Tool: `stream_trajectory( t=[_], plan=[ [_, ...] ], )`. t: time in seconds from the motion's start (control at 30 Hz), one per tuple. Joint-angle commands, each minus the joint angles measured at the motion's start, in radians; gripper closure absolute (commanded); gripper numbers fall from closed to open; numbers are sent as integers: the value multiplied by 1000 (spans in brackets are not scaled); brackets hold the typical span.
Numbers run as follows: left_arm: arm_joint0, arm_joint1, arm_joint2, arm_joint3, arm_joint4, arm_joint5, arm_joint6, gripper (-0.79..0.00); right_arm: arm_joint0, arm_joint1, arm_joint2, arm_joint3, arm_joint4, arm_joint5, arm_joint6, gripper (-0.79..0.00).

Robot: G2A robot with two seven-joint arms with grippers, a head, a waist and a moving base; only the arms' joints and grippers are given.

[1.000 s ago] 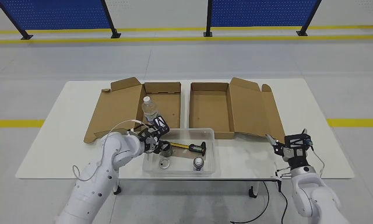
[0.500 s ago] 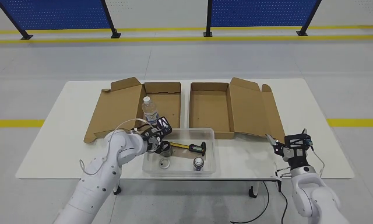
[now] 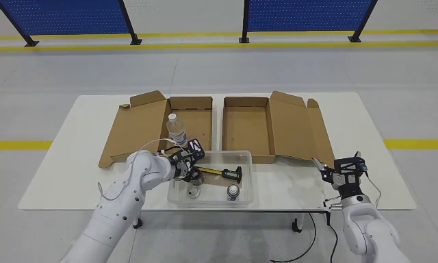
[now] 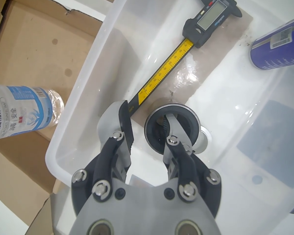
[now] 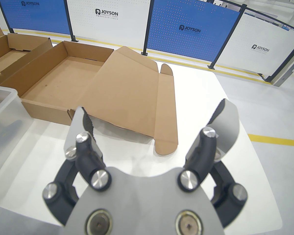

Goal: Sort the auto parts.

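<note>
We see our left gripper (image 4: 147,113) spread open in the clear bin (image 4: 100,40), one finger inside the bearing ring (image 4: 191,121) at its near left, one outside; the caliper (image 4: 166,67) and blue can (image 4: 276,47) lie farther right; our right gripper (image 5: 152,121) gapes over the table's (image 5: 210,94) near right

In the left wrist view the blue spray can (image 4: 276,47) runs off the picture's edge, so its far end is unseen. The clear bottle (image 4: 24,111) in the cardboard box (image 4: 39,50) is cut off past its label. At the left end of the clear bin (image 4: 93,57), one finger (image 4: 174,128) of the left gripper (image 4: 147,112) stands inside the black ring (image 4: 194,124) and covers part of its bore. The other finger hides the tip of the caliper (image 4: 176,54). In the right wrist view a dark thing (image 5: 7,128) shows only as a blur through the bin's wall.
</note>
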Motion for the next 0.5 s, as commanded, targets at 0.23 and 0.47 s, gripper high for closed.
stream_trajectory(
  t=[0.23, 0.47],
  plan=[
    [4, 5, 10, -5, 9, -2, 9, 0, 0, 0, 0, 0, 0, 0, 0, -785],
    [37, 14, -10, -60, 1, 12, 29, 0, 0, 0, 0, 0, 0, 0, 0, -785]
  ],
)
